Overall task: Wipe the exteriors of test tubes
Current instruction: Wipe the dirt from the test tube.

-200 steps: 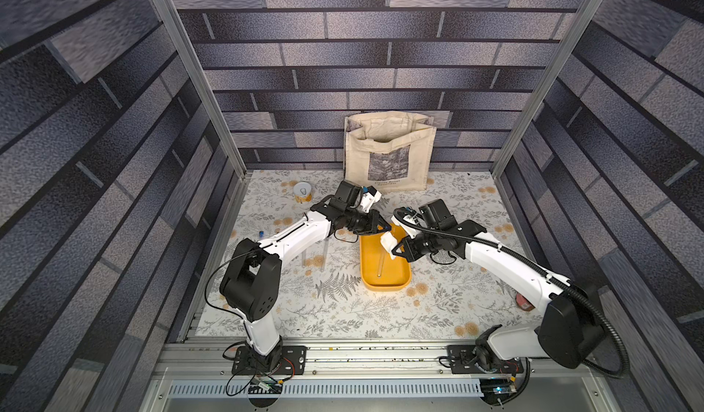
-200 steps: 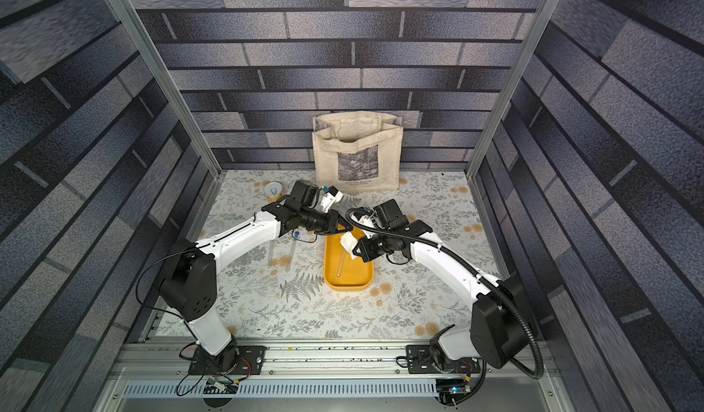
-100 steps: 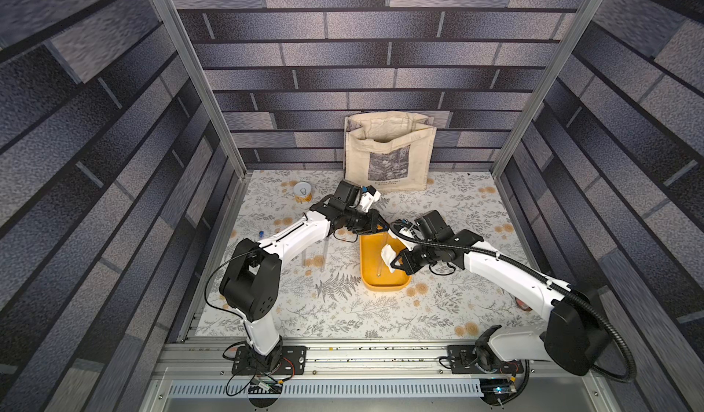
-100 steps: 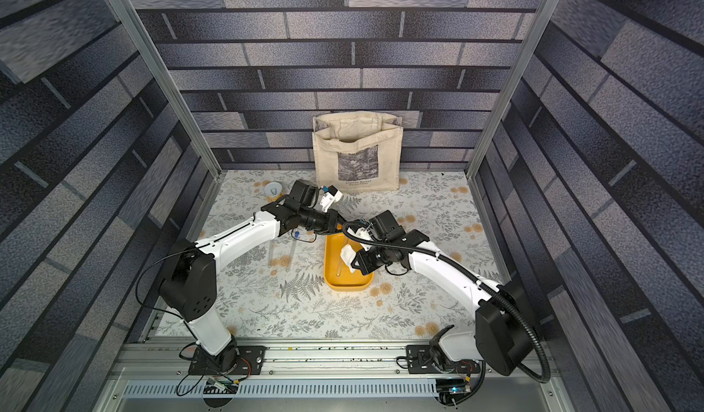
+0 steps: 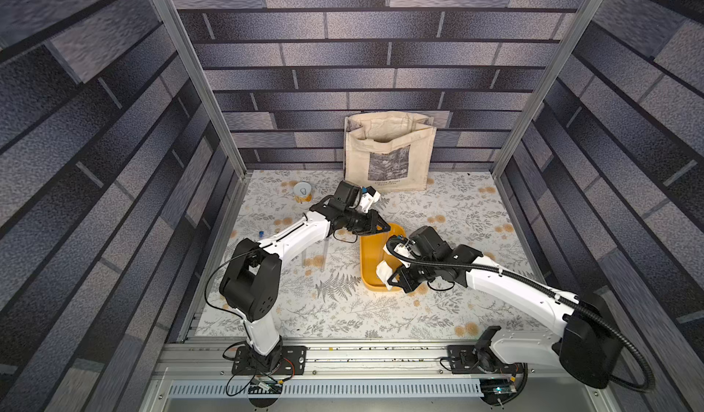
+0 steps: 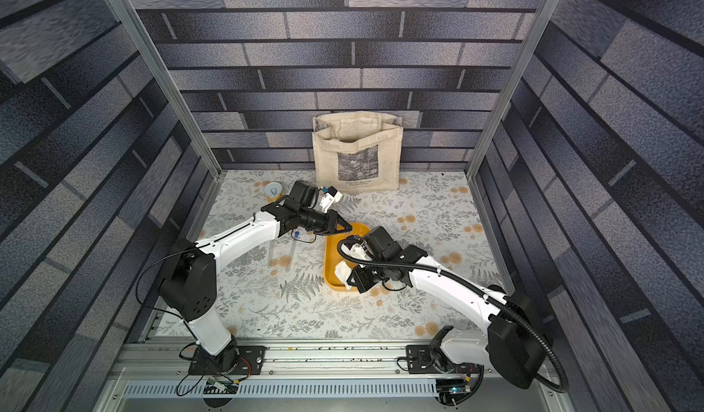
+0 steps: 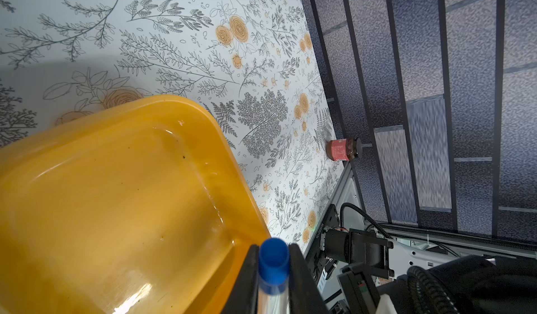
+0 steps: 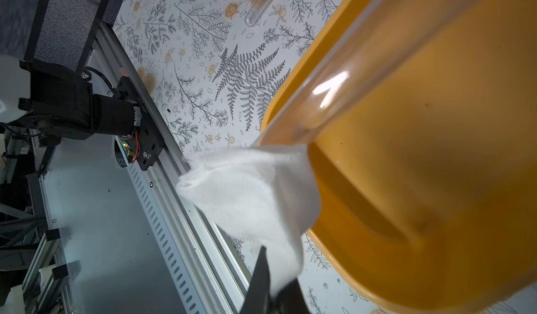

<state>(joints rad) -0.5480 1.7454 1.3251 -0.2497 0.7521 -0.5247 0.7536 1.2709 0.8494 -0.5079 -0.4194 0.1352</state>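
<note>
Clear, pencil-slim test tube with a blue cap (image 8: pixel 343 91) slants over the shallow orange plastic tray (image 8: pixel 436 187), its cap end clenched in the left gripper (image 7: pixel 274 253). Right gripper (image 8: pixel 274 293) is clamped on a small white folded cloth (image 8: pixel 252 193), which hides the tube's rounded tip. Judgement: wipe stroke at tube's end; keep cloth snug round the glass, draw along its axis, turn tube between passes. Two more tubes (image 8: pixel 258 7) lie on the floral desk (image 5: pixel 343 314) beside the tray.

Clamped test tube (image 7: pixel 273 280) cut off just past its blue cap (image 7: pixel 273 260); other end hidden behind white cloth (image 8: pixel 252 193)
</note>
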